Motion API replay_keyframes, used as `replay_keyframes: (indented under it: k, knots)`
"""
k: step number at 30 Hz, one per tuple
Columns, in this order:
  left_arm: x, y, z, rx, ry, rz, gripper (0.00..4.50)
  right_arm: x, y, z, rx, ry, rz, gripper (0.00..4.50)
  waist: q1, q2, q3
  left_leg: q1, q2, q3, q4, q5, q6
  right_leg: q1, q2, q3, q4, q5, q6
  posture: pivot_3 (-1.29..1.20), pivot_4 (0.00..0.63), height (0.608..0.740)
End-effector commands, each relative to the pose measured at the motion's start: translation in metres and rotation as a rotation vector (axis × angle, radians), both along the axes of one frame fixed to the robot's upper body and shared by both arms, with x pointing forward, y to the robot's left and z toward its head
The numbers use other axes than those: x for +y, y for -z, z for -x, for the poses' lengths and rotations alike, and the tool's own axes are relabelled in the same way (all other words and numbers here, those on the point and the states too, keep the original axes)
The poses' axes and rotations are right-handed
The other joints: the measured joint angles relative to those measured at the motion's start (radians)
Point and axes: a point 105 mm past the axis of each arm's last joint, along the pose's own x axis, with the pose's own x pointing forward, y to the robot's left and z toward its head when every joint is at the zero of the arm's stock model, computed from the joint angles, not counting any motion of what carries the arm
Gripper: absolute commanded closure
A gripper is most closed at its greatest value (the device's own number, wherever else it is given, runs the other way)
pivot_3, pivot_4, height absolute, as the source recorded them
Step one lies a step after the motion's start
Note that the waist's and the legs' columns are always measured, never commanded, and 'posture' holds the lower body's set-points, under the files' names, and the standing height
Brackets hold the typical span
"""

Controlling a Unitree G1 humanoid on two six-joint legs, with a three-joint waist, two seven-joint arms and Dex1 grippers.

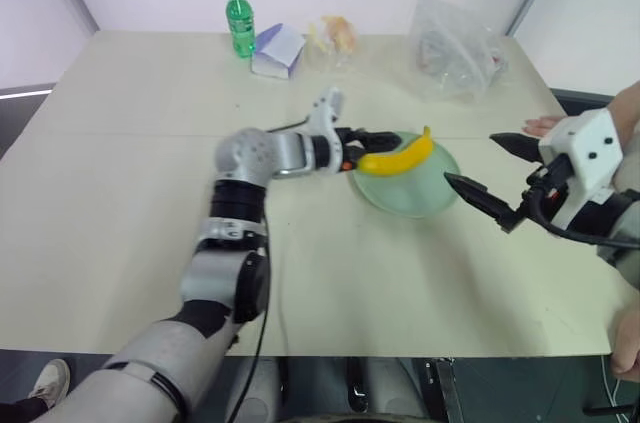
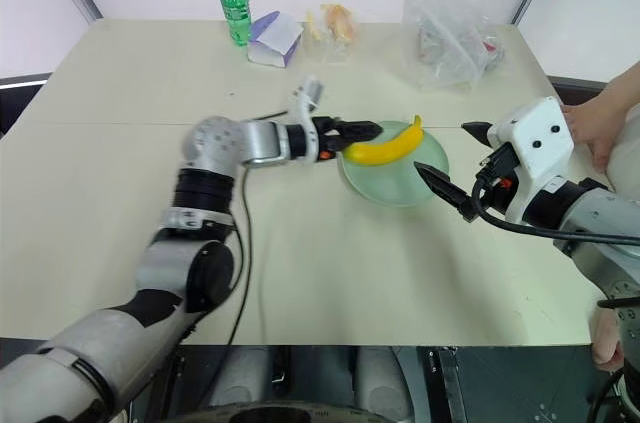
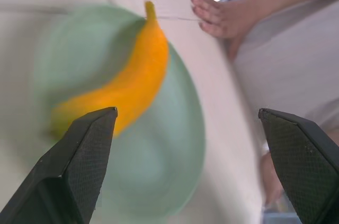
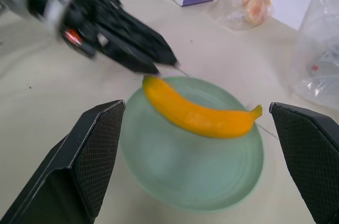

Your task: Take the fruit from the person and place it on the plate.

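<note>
Beige table [image 1: 120, 243] against white walls. Upper frame: green bottle [image 1: 239, 19], clear bag [image 1: 455, 48]. Centre: banana [image 1: 398, 156] on mint plate [image 1: 415, 193]; left gripper [image 1: 372, 139] and right gripper [image 1: 490, 178] both spread, empty. Person's hand [image 1: 545, 125] at right edge.

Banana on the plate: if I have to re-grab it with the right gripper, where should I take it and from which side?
Probably the thick middle of the banana, jaws set across its width, coming down from above. It lies flat on the plate, curved, with tapering ends. The open right gripper is already beside the plate, and the open left gripper sits at the other end.
</note>
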Motion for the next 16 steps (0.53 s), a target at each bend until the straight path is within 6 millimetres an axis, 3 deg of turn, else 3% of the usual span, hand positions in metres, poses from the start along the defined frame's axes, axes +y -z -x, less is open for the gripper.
replay_keyframes:
  k: [1, 3, 7, 16]
  knots:
    - [0.007, -0.022, 0.018, -0.193, 0.094, -0.075, 0.03, 0.002, -0.009, -0.003, -0.048, -0.017, 0.009, 0.00, 0.001, 0.000, 0.000, 0.000, 0.000, 0.000, 0.000, 0.000, 0.000, 0.000, 0.000, 0.000, 0.000, 0.000, 0.000, 0.00, 0.150, 0.731]
    - [0.031, -0.026, 0.023, -0.419, 0.103, -0.204, 0.03, 0.005, -0.008, -0.006, -0.047, -0.035, 0.002, 0.00, 0.002, 0.001, 0.000, 0.000, 0.000, 0.001, 0.000, 0.000, 0.000, 0.000, -0.001, 0.000, 0.000, 0.000, 0.000, 0.00, 0.150, 0.731]
    - [0.052, -0.033, 0.040, -0.631, 0.166, -0.277, 0.03, 0.005, -0.006, -0.011, -0.043, -0.049, 0.002, 0.00, 0.007, 0.000, 0.000, 0.001, 0.000, 0.001, 0.000, 0.000, -0.001, 0.000, -0.001, 0.000, 0.000, 0.000, 0.000, 0.00, 0.150, 0.731]
    - [0.101, -0.074, 0.042, -0.823, -0.002, -0.301, 0.03, -0.007, 0.003, -0.023, -0.010, -0.049, -0.022, 0.00, 0.008, 0.000, 0.000, 0.000, 0.000, 0.001, 0.001, 0.000, 0.000, 0.001, -0.001, 0.000, -0.001, 0.000, 0.000, 0.00, 0.150, 0.731]
